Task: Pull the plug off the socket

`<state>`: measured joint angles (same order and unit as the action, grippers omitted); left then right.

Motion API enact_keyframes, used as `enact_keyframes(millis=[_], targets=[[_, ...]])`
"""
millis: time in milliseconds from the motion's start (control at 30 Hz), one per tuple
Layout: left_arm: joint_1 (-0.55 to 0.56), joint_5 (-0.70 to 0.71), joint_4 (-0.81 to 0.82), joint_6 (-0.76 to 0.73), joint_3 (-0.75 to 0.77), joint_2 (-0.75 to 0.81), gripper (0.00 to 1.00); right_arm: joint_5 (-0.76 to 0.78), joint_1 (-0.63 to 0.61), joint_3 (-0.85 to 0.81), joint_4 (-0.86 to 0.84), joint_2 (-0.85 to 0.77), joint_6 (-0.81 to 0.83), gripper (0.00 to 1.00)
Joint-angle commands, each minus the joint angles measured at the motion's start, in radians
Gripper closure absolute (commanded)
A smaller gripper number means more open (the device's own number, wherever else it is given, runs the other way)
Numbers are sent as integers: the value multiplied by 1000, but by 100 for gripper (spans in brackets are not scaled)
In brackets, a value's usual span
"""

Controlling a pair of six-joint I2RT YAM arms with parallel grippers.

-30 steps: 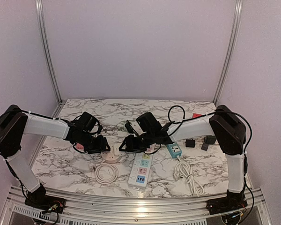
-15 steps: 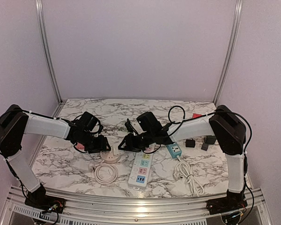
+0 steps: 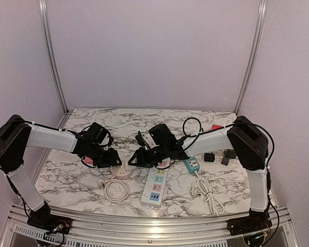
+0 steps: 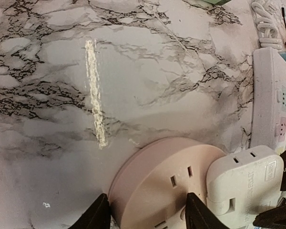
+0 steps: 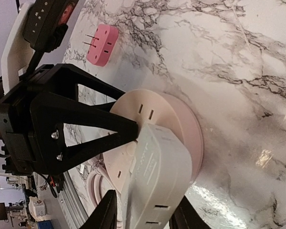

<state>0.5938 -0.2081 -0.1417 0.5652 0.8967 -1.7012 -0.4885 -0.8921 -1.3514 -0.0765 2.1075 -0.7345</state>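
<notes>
A round pink socket (image 3: 122, 171) lies on the marble table, and it also shows in the left wrist view (image 4: 162, 183) and the right wrist view (image 5: 176, 119). A white plug (image 5: 157, 181) sits tilted on its face and shows in the left wrist view too (image 4: 243, 183). My left gripper (image 4: 148, 217) is part open at the socket, one finger at its rim and one on its face; from above it (image 3: 115, 163) is at the socket's left. My right gripper (image 5: 143, 214) is closing on the plug's two sides and reaches in from the right (image 3: 136, 158).
A white power strip (image 3: 155, 186) lies right of the socket, with a teal socket block (image 3: 191, 164) beyond it. A coiled white cable (image 3: 117, 189) lies in front and another cable (image 3: 208, 195) at the right. A small pink plug (image 5: 102, 44) and black adapters (image 3: 219, 156) lie nearby.
My right gripper has shifted a little to the left, toward the socket. The left arm has stayed in place on the socket.
</notes>
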Motion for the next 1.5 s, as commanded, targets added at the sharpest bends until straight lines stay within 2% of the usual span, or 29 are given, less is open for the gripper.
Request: enact_keyframes(millis=[0, 400, 567, 867, 1467], targets=[[9, 11, -21, 1, 7, -32, 46, -7, -11, -42, -25, 38, -17, 66], [12, 8, -19, 4, 28, -66, 47, 5, -7, -47, -29, 36, -29, 76], [22, 6, -21, 2, 33, -81, 47, 2, -5, -51, -30, 36, -30, 84], [40, 4, -12, 21, 17, -97, 47, -13, 3, -44, -60, 33, -64, 88], [63, 16, -1, 52, -31, -120, 47, -63, 10, 25, -283, 15, -297, 100]])
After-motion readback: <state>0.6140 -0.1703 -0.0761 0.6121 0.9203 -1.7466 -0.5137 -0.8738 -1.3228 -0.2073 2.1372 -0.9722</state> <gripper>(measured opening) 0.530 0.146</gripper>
